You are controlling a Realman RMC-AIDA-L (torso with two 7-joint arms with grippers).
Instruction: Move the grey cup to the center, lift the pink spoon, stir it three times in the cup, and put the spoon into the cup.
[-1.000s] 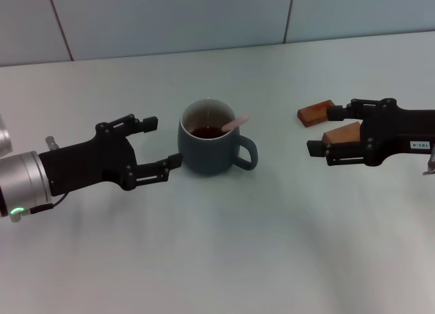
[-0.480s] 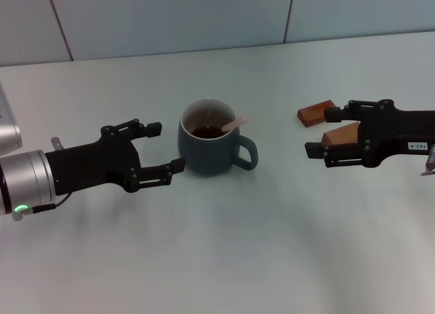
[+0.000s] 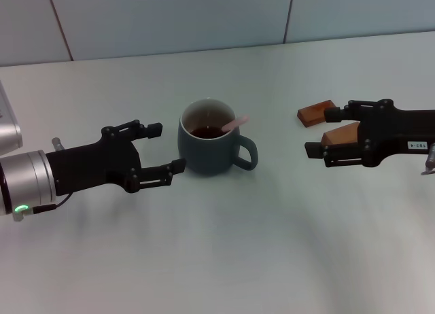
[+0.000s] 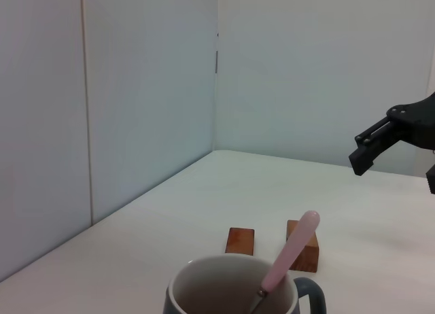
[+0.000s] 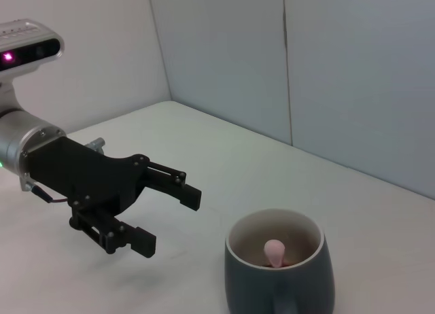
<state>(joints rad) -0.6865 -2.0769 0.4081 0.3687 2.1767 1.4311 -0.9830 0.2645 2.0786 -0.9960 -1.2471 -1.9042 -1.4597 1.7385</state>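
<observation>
The grey cup (image 3: 211,147) stands at the table's middle, handle toward the right arm, with dark liquid inside. The pink spoon (image 3: 235,123) rests in the cup, its handle leaning on the rim on the handle side. The cup (image 4: 234,295) and spoon (image 4: 291,260) also show in the left wrist view, and the cup (image 5: 279,268) with the spoon's tip (image 5: 274,251) in the right wrist view. My left gripper (image 3: 163,148) is open and empty just left of the cup, also seen in the right wrist view (image 5: 170,215). My right gripper (image 3: 323,132) is open and empty, well right of the cup.
Two brown wooden blocks lie on the table's right side: one (image 3: 316,113) beyond my right gripper, the other (image 3: 342,133) below its fingers. Both show in the left wrist view (image 4: 240,240) (image 4: 303,251). A pale wall stands behind the table.
My left gripper has shifted slightly right and nearer along the table since a second ago, then held still. My right gripper edged slightly left. Cup and spoon have not moved.
</observation>
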